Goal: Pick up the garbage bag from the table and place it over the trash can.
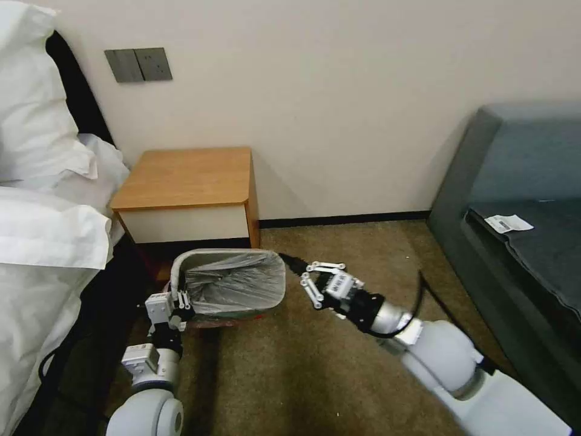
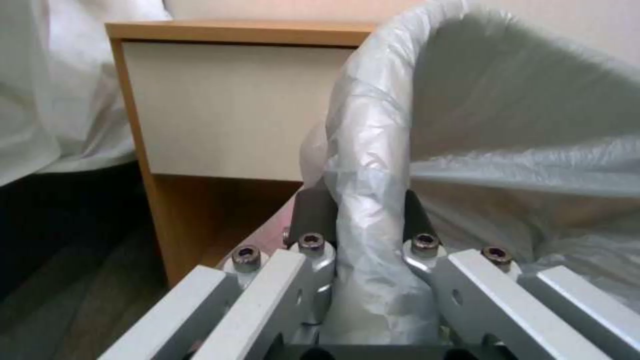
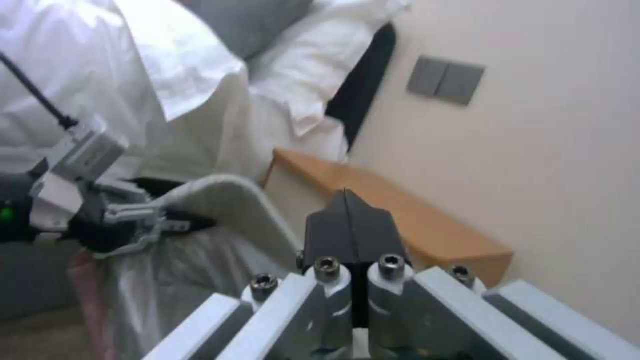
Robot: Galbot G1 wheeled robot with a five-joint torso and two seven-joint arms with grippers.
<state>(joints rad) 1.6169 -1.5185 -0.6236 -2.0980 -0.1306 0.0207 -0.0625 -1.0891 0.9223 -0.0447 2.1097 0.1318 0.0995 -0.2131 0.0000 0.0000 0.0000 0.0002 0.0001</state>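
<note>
Claws first, nearest the head camera. Left claw [image 1: 181, 307] is being held at the near-left rim of the trash can [image 1: 177, 266], and in the left wrist view its fingers [image 2: 313, 210] are being closed around the bag-covered rim, clamped on the garbage bag [image 2: 373, 165]. Right claw [image 1: 318, 280] is being held just beside the can's right side, apart from it; in the right wrist view its dark pads [image 3: 350, 225] are being pressed flat together with nothing between them.

Garbage bag [image 1: 233, 281] is already being seen off the counter [image 1: 187, 178] and draped inside the can, with plastic folded over the rim on the left and far sides. A pink-red band is being shown low on the near outside wall. Task is being judged nearly done; what seems left is seating the rim all round and letting go.

Counter is standing just behind the can, against the wall, bed [image 1: 42, 242] to the left.

Near-right rim coverage is hard to be judged. Can's base is being hidden by the bag. Lower shelf of the counter is being cut off behind the can.
</note>
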